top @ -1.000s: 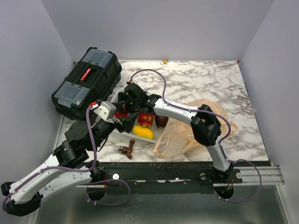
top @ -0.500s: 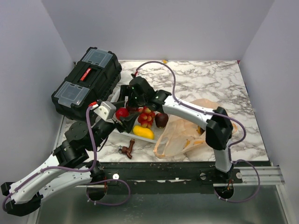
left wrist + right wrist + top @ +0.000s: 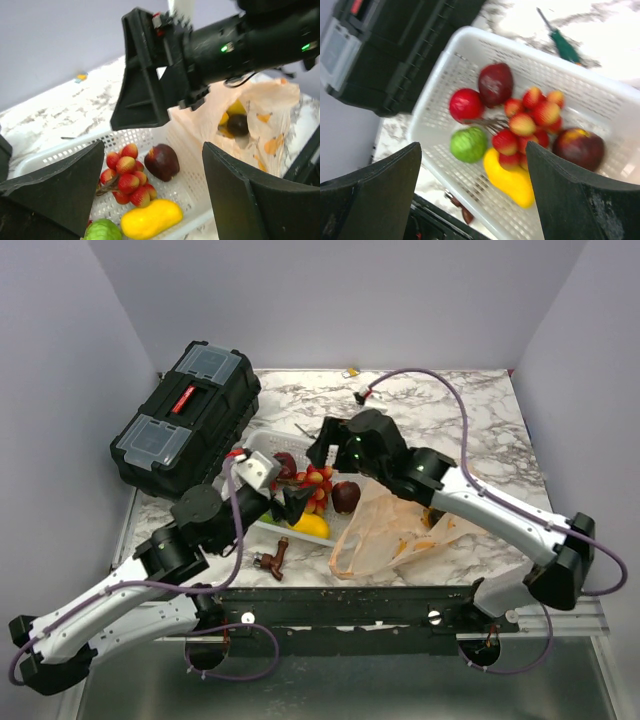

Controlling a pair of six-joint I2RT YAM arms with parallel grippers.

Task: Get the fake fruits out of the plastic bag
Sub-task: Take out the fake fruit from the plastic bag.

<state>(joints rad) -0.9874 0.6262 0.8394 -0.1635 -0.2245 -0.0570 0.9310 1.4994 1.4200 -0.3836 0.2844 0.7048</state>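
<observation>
Fruits (image 3: pixel 525 122) in basket (image 3: pixel 440 80); bag (image 3: pixel 390 530) right of basket, touching; toolbox (image 3: pixel 185 420) behind-left; tap (image 3: pixel 272 560) before basket.

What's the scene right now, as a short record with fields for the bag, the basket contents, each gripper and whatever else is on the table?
bag: plastic bag beside white basket, holding a dark fruit and a yellow fruit
basket contents: red apple, dark red fruit, green fruit, long yellow fruit, maroon fruit, cluster of small red fruits
left gripper: open, empty, above basket
right gripper: open, empty, above basket
elsewhere: black toolbox, brown tap-shaped object, green screwdriver
</observation>
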